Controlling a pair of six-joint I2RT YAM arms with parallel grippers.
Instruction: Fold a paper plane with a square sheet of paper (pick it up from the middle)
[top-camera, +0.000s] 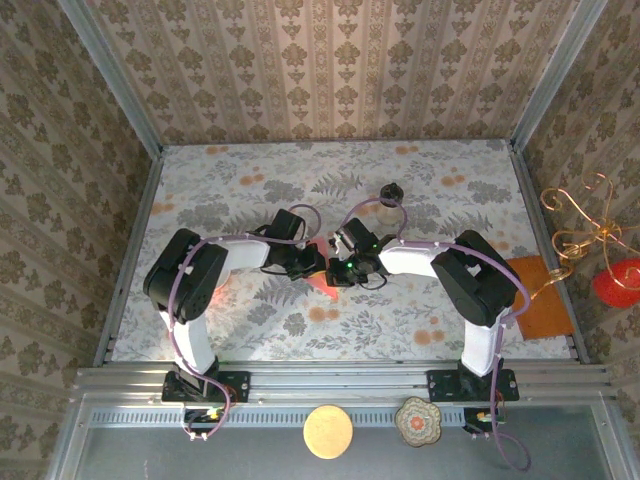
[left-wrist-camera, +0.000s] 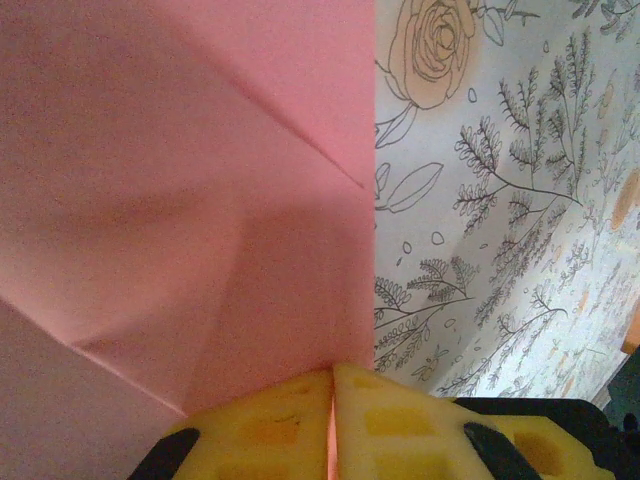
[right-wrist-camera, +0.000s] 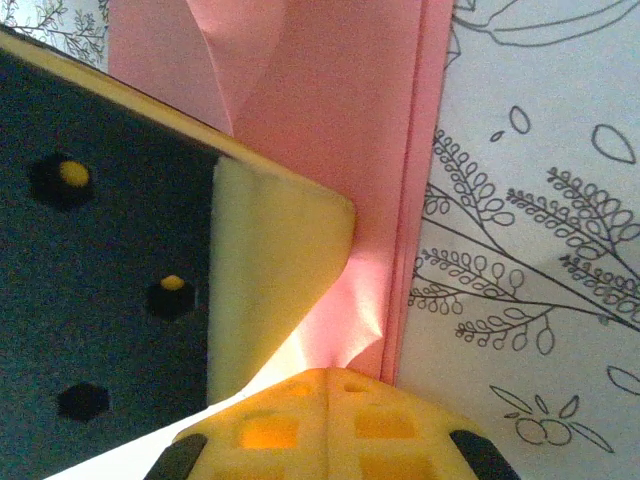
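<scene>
Left gripper (left-wrist-camera: 333, 375) rests on the paper (left-wrist-camera: 190, 200) near one edge, its yellow pads (left-wrist-camera: 280, 425) nearly closed with a pink sliver between them. Right gripper (right-wrist-camera: 328, 378) is clamped on a bunched fold of the same sheet. Both meet mid-table. The paper sits between and just under them, partly folded, with diagonal creases and layered edges showing, and some of it lies on the floral table (top-camera: 240, 190).

Risks, as I judge them:
- **Tearing or slipping:** the two grippers are very close together, so a pull in opposite directions could tear the thin sheet or drag it out of the right grip.
- **Stray crease:** the paper is puckered at the right pads, and pressing there could set a crease that spoils the plane's line.
- **Finger clash:** a dark, yellow-edged finger (right-wrist-camera: 120, 260), likely the left gripper's, lies just beside the right pads, so the two could knock each other.
- **Early release:** if the right gripper lets go early, the layers could spring open and slip out of line.

The jar (top-camera: 390, 193) stands further back and the orange sheet (top-camera: 540, 300) lies well off to the right, so neither looks likely to interfere.
</scene>
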